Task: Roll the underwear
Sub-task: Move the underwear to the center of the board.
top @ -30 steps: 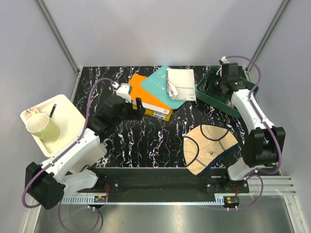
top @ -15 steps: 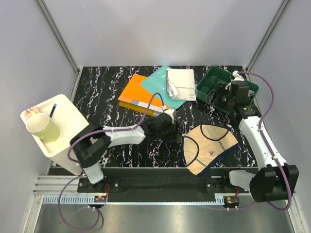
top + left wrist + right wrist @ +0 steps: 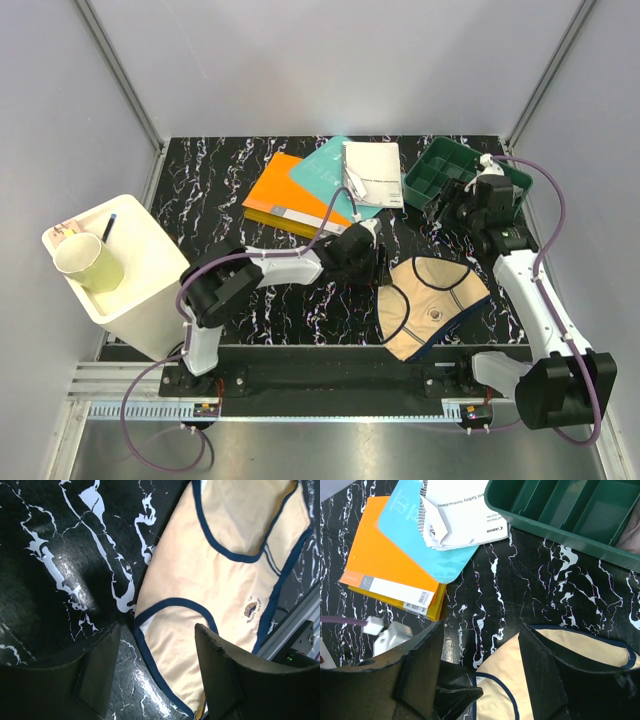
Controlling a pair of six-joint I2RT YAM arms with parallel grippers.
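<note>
The beige underwear (image 3: 432, 305) with dark navy edging lies spread flat near the table's front right. In the left wrist view the underwear (image 3: 225, 565) fills the upper right. My left gripper (image 3: 160, 647) is open, low over its left edge, with the navy hem and bare table between the fingers. From above, the left gripper (image 3: 378, 268) sits at the fabric's upper-left corner. My right gripper (image 3: 445, 207) hovers open above the table, between the green tray and the underwear (image 3: 498, 695). Nothing is between the right gripper's (image 3: 480, 650) fingers.
An orange book (image 3: 280, 195), a teal book (image 3: 320, 172) and a white spiral manual (image 3: 372, 172) lie stacked at the back centre. A green divided tray (image 3: 415, 190) stands at the back right. A white bin (image 3: 140, 250) holding a cup (image 3: 88, 262) sits at the left edge.
My left arm swung right from beside the orange book to the underwear's left edge, its jaws narrowing. My right gripper came off the green tray toward the underwear.
</note>
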